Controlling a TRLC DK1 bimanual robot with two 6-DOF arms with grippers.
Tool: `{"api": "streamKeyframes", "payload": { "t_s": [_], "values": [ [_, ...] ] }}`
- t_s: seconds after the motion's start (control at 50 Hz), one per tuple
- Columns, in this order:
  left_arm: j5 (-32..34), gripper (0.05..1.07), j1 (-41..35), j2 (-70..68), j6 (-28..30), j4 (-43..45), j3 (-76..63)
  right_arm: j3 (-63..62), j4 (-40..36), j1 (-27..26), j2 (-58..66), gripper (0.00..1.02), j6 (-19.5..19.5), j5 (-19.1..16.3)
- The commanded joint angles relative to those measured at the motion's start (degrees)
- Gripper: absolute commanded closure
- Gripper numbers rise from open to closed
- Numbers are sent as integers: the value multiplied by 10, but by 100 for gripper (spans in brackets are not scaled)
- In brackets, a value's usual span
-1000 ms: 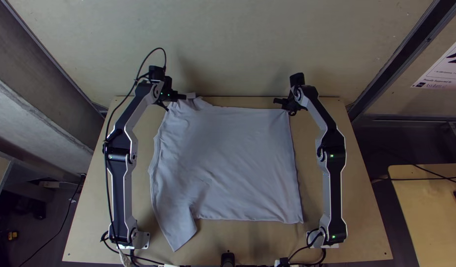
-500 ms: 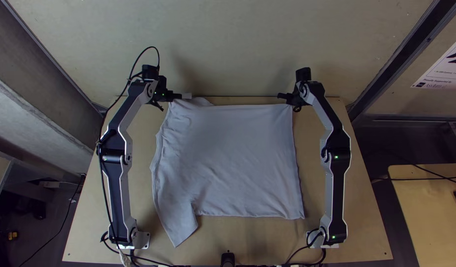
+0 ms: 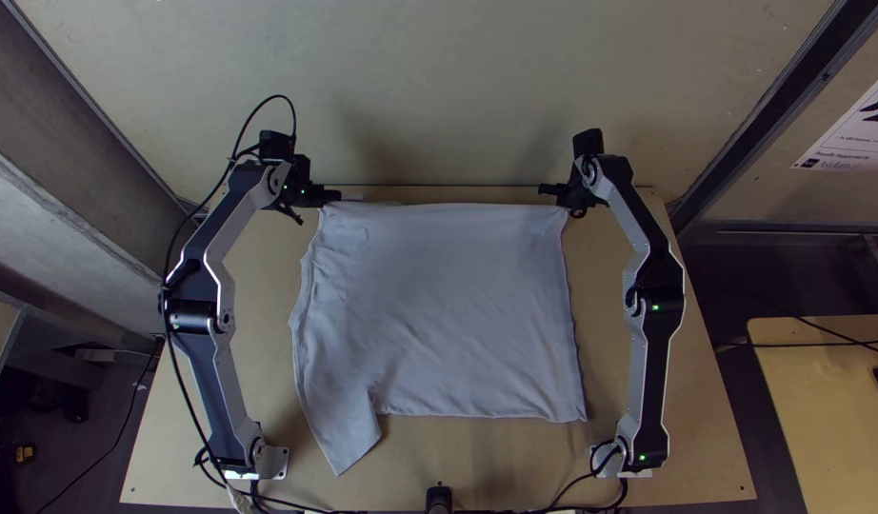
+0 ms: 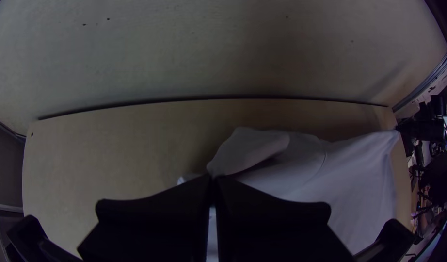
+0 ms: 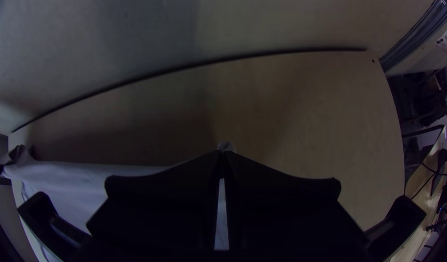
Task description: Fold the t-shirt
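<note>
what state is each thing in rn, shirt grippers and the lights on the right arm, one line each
t-shirt: spread wide, lightly wrinkled, far edge drawn nearly straight between the grippers
left gripper: shut on the shirt's far left corner
right gripper: shut on its far right corner
right arm's lights: lit green

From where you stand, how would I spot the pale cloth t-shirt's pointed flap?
On the light wooden table, find the pale grey cloth t-shirt lying in the middle. Follow its near edge left. The pointed flap there juts farther toward the table's near edge than the shirt's squarer corner at the right.
</note>
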Motion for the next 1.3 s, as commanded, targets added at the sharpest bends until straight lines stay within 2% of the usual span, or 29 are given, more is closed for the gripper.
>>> {"api": "streamKeyframes", "payload": {
  "t_s": [0.0, 0.38, 1.28],
  "values": [
    [2, 105, 5, -58, -8, 4, -48, -34, -8, 3, -40, 100, -19, 13],
    [2, 105, 0, -170, -22, 51, -220, -147, -1, 2, -123, 100, -34, 17],
    [1, 105, 14, -338, -15, 136, -510, -529, 129, 26, -336, 100, -21, 24]
  ]
}}
